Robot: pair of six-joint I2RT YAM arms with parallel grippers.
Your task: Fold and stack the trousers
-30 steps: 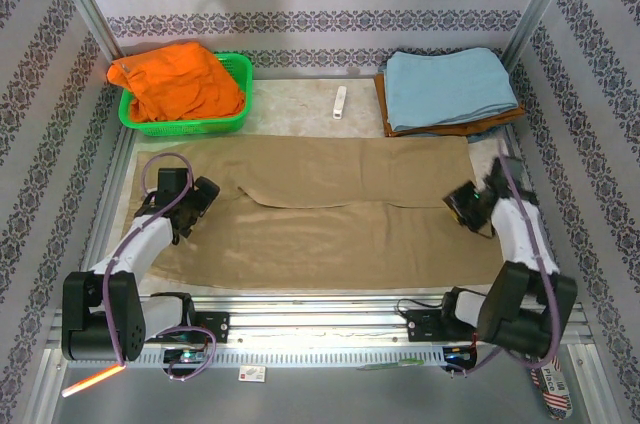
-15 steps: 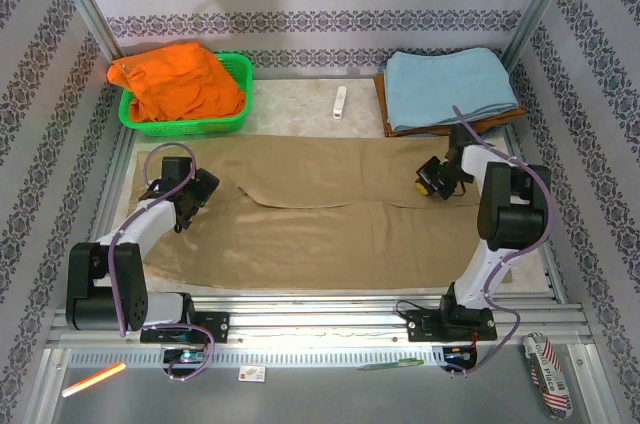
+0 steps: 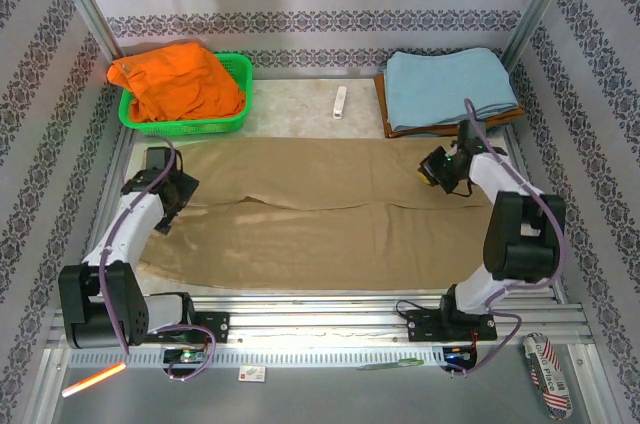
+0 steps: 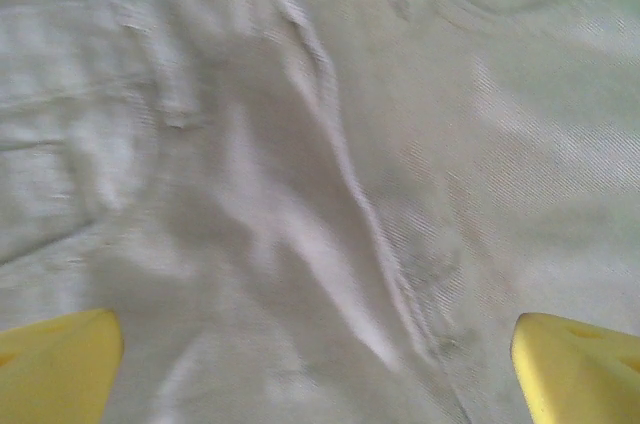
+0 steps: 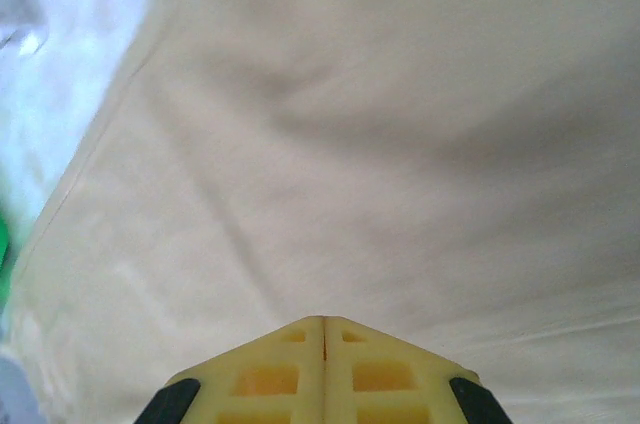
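The khaki trousers (image 3: 330,214) lie spread flat across the table, waistband at the left and leg ends at the right. My left gripper (image 3: 175,196) hovers low over the waistband end, jaws wide open. In the left wrist view its yellow fingertips (image 4: 55,369) frame creased trouser cloth (image 4: 300,194), and the left gripper (image 4: 320,384) holds nothing. My right gripper (image 3: 431,169) hovers above the far leg near its right end. In the right wrist view the right gripper (image 5: 323,322) is shut, tips pressed together above the pale cloth (image 5: 400,144), with no fabric seen between them.
A green basket (image 3: 238,69) holding an orange garment (image 3: 175,84) stands at the back left. A light-blue folded cloth (image 3: 450,84) tops a stack at the back right. A small white object (image 3: 340,102) lies between them. The metal rail (image 3: 320,329) runs along the near edge.
My right arm swung from the table's right edge up and left to above the far leg, and its jaws closed. My left gripper drifted left and back over the waistband, staying open.
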